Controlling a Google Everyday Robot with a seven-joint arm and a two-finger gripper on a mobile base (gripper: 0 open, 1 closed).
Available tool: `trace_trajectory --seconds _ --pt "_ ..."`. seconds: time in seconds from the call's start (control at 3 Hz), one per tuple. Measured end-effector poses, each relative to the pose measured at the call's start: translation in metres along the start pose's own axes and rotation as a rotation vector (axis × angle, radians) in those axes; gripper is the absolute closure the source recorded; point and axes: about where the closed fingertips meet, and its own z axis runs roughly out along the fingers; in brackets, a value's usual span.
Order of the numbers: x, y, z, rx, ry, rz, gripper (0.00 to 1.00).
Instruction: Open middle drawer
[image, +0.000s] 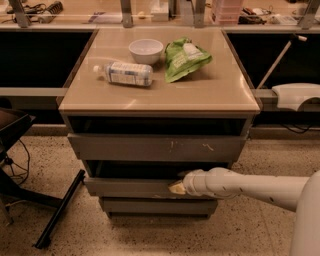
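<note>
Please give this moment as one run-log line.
gripper: at middle drawer front, right of centre | middle drawer: partly open | task: unfinished

On the counter (215, 95) the bowl (146, 51) stands at the back. The bottle (125, 73) lies in front of it, to the left, and the snack bag (184, 59) lies just right of the bowl. Below the counter, between the top drawer (125, 148) and the bottom drawer (145, 205), is the middle drawer (125, 187). The gripper (177, 188) is at its front, right of the centre.

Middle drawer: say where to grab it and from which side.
Take the middle drawer by the top edge of its front, coming from the front into the dark gap above. The front is flat and handleless, so that lip looks the only hold. The gripper sits there, right of centre.
</note>
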Motion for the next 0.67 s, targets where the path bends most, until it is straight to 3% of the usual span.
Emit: trace_trajectory --seconds 0.33,0.67 --pt "0.0096 0.0086 -0.0111 0.008 -0.013 0.014 1.00" --pt "0.0078 0.0091 -0.0143 0.008 -0.013 0.014 1.00"
